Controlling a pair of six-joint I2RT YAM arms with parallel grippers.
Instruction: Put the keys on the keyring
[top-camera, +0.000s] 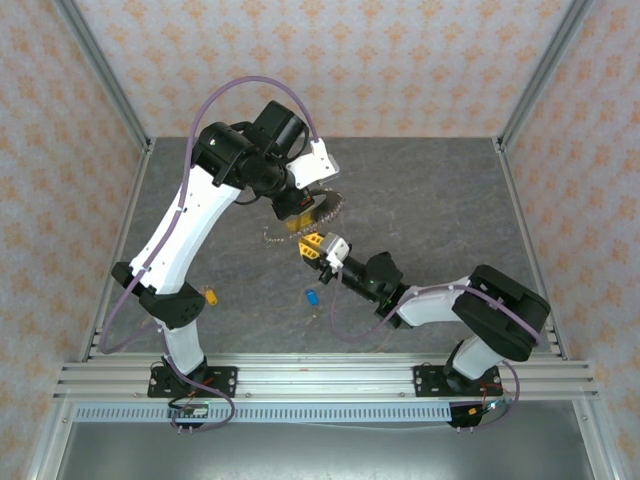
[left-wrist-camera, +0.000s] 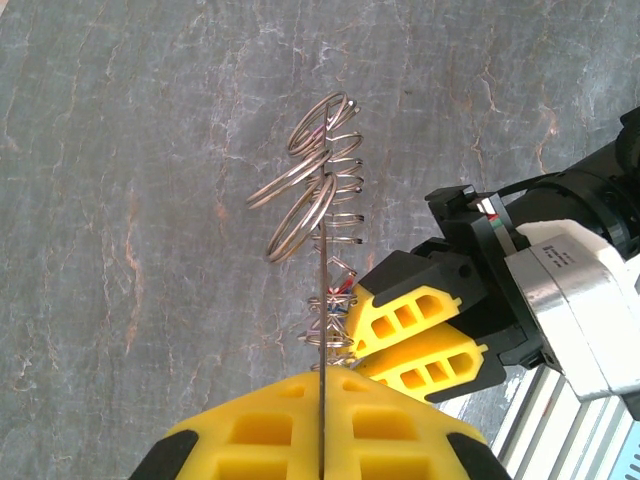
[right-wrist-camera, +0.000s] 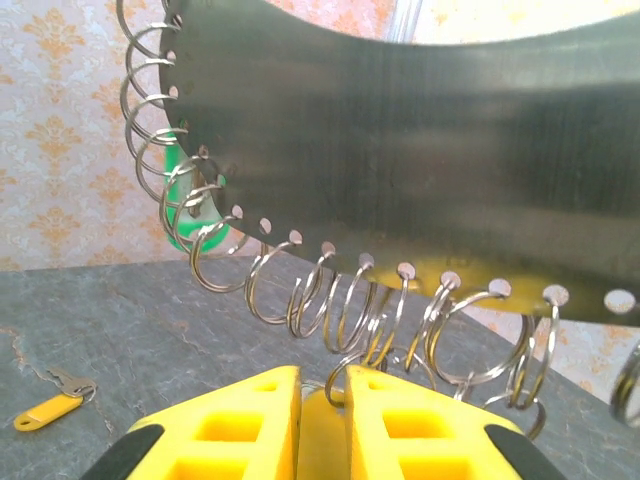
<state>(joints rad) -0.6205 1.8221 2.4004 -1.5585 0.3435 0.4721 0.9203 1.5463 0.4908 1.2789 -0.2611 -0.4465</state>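
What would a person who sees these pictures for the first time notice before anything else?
The keyring, a metal plate fringed with split rings, is held up over the middle of the table by the left gripper. The right gripper, yellow-tipped, meets the rings on its rim. A blue key lies nearby.

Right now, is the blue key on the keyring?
No, the blue key lies loose on the table, apart from the keyring.

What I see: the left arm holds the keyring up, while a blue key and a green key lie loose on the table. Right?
Not quite: the other loose one is a yellow key, not green, as the top external view shows. The rest stands.
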